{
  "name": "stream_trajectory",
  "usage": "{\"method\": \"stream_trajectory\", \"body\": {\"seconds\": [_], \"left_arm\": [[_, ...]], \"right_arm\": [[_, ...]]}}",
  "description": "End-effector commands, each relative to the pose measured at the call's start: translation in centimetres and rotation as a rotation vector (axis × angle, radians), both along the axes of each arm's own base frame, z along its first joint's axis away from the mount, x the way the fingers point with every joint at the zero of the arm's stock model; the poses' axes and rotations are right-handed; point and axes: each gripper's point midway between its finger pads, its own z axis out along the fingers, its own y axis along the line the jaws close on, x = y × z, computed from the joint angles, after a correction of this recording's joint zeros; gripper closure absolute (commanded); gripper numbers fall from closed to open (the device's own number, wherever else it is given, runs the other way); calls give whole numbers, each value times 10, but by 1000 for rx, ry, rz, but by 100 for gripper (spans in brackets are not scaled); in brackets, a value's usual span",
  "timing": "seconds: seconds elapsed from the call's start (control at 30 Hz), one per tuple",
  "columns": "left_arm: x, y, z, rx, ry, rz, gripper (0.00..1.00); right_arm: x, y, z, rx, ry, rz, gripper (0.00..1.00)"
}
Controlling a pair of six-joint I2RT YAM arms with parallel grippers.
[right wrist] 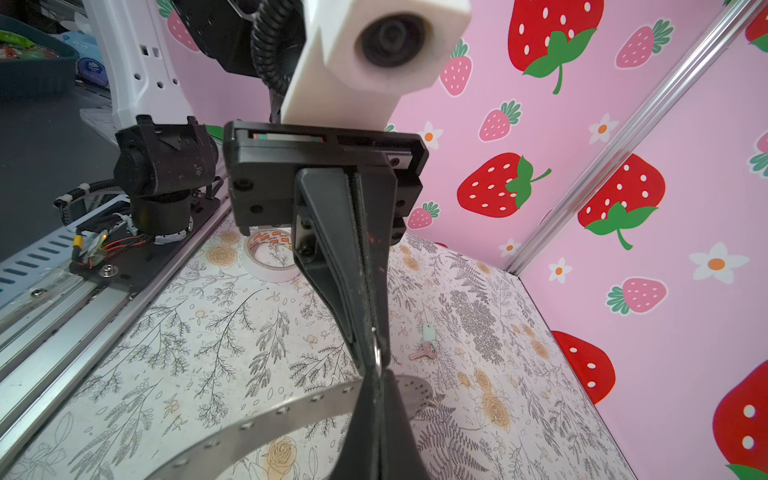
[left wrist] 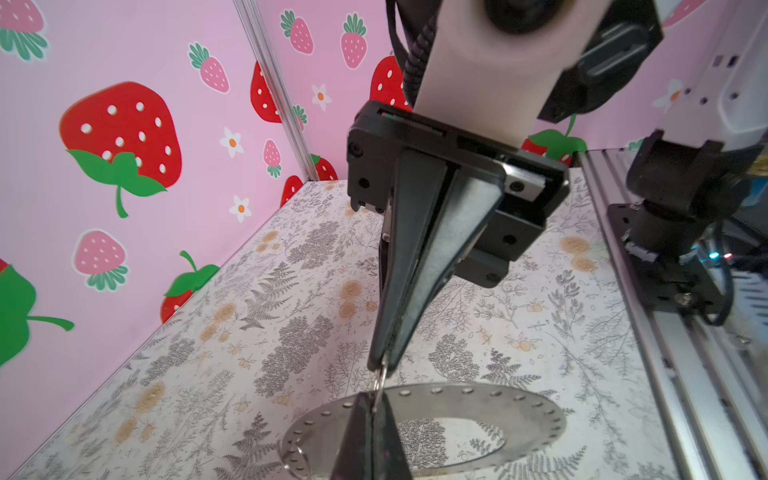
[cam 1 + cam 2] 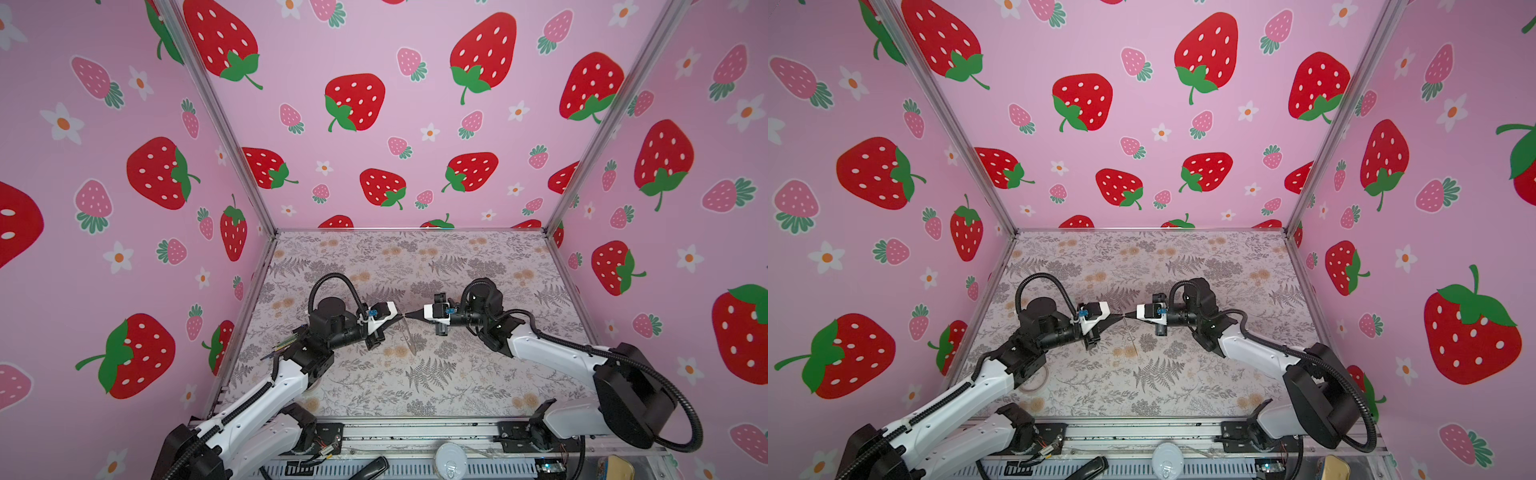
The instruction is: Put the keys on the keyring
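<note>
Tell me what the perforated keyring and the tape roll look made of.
The keyring: likely thin sheet metal, dull grey satin finish; soft reflections and cleanly punched rim holes suggest it. The tape roll: white matte outside, orange print inside the core; paper or plastic tape, cannot tell which.

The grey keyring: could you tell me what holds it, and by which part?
The keyring hangs by its rim, where left gripper and right gripper pinch a small metal loop tip to tip.

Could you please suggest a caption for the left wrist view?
The left claw and right claw meet tip to tip at a small wire loop on the keyring rim.
</note>
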Motion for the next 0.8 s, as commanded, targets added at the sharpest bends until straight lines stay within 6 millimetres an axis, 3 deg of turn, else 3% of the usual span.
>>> {"method": "stream_trajectory", "body": {"seconds": [0.0, 0.1, 0.2, 0.37, 0.5, 0.77], "left_arm": [[4, -1, 18, 2, -74, -1, 100], [7, 4, 18, 40, -127, 26, 100], [7, 9, 16, 86, -189, 42, 100], [11, 16, 8, 141, -224, 80, 100], [25, 28, 2, 177, -178, 173, 100], [49, 72, 11, 152, -86, 355, 100]], "right_arm": [[-2, 4, 10, 20, -44, 20, 77], [5, 1, 4, 6, -65, -44, 59], [18, -6, -3, -6, -95, -144, 51], [34, -11, -2, 23, -1, -254, 49], [87, -8, -8, 11, 303, -520, 49], [131, 34, -51, -76, 548, -572, 49]]}}
